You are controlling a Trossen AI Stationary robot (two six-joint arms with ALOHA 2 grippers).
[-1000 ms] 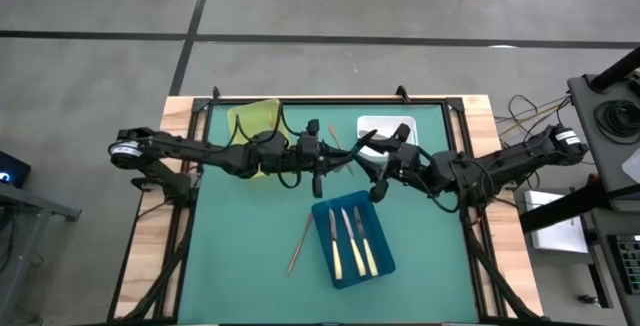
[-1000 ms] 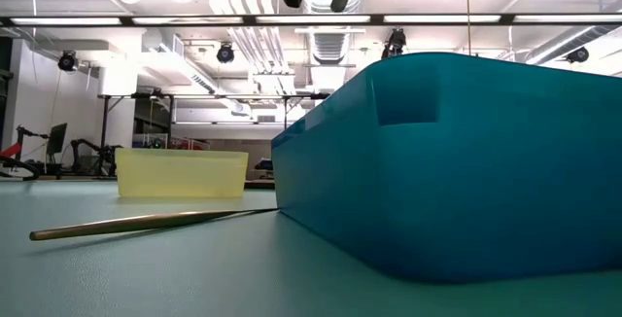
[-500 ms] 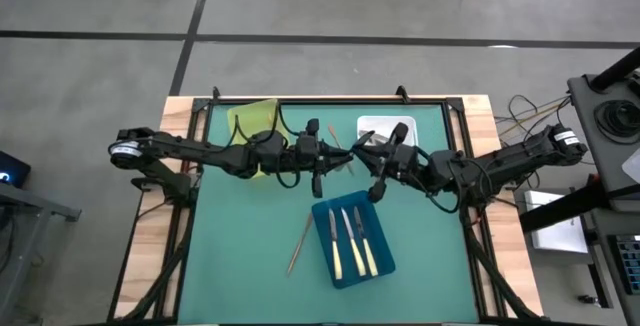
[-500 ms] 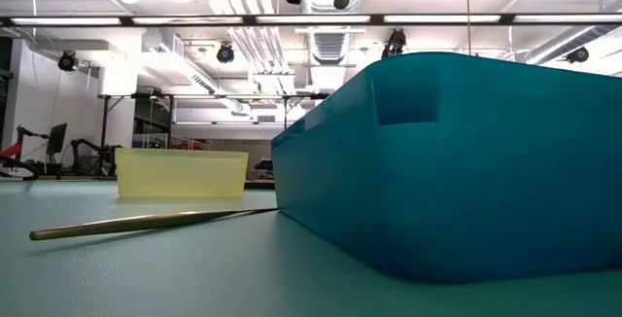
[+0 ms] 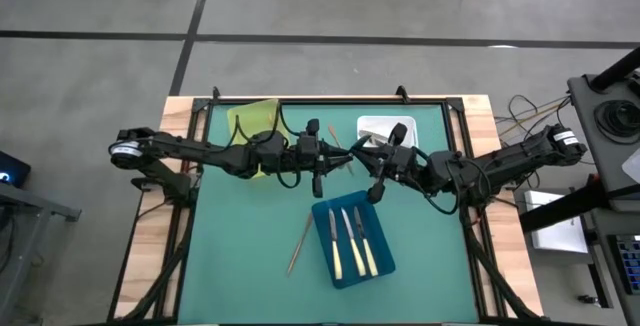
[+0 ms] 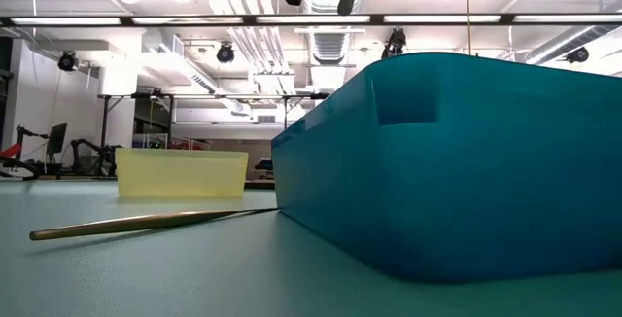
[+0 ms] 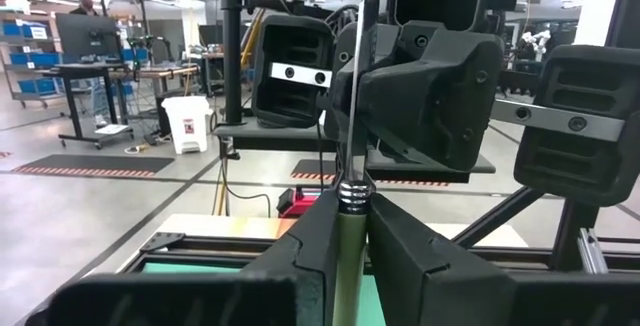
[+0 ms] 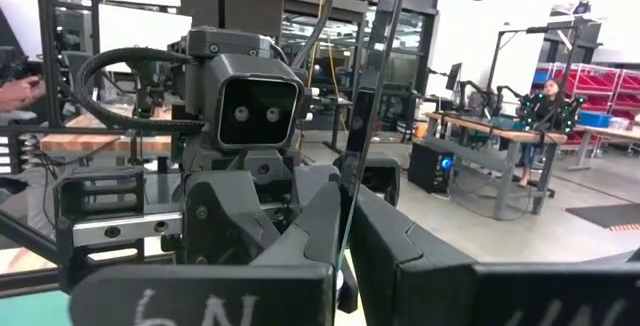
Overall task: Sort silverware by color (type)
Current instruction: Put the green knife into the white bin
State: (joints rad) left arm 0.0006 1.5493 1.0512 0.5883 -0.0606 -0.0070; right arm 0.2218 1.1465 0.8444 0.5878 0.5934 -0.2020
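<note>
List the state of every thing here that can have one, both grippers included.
left gripper: jaws closed on the knife's handle, above mid-table
right gripper: jaws closed on the same knife's blade
knife: upright, off the table, held by both grippers
blue tray: upright on the mat, holding the cream-handled knives
cream-handled knives: three, lying flat side by side
gold utensil: lying flat on the mat beside the blue tray, unheld
</note>
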